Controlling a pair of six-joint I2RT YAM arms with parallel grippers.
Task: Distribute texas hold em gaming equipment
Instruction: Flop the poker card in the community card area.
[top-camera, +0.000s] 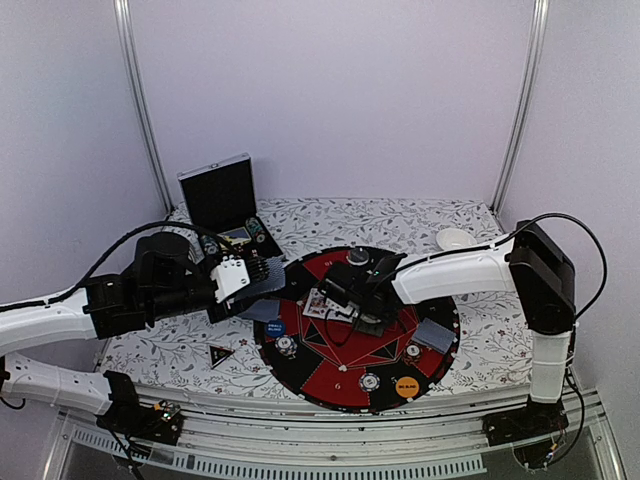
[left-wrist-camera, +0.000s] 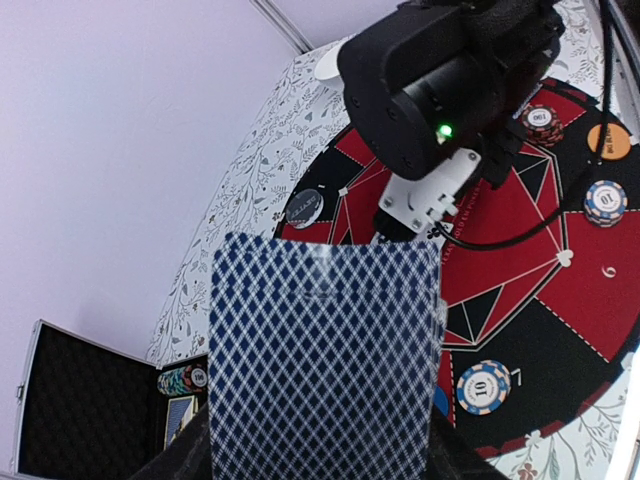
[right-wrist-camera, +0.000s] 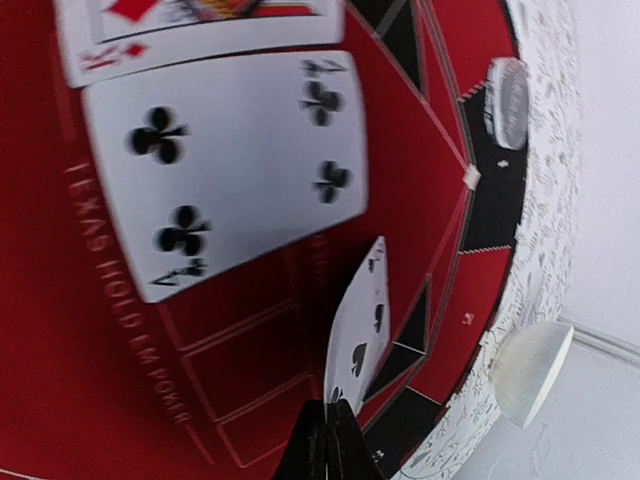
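Observation:
My left gripper (top-camera: 256, 278) grips a deck of blue-lattice-backed playing cards (left-wrist-camera: 325, 360), held above the mat's left edge; the deck hides its fingertips. Low over the centre of the red-and-black mat (top-camera: 385, 352), my right gripper (right-wrist-camera: 335, 440) is shut on one spade card (right-wrist-camera: 362, 325), seen edge-on. A four of clubs (right-wrist-camera: 230, 170) and a red diamond card (right-wrist-camera: 200, 30) lie face up below it. Face-down cards (top-camera: 432, 335) lie at the mat's right. Striped chips (top-camera: 287, 346) (top-camera: 370, 381), a blue button (top-camera: 275, 326), an orange button (top-camera: 406, 386) and a black triangular marker (top-camera: 221, 353) are spread around.
The open black case (top-camera: 222, 200) stands at the back left with chips and cards inside. A white bowl (top-camera: 455, 238) sits at the back right. My right wrist (left-wrist-camera: 440, 90) hangs to the right of the left gripper's deck.

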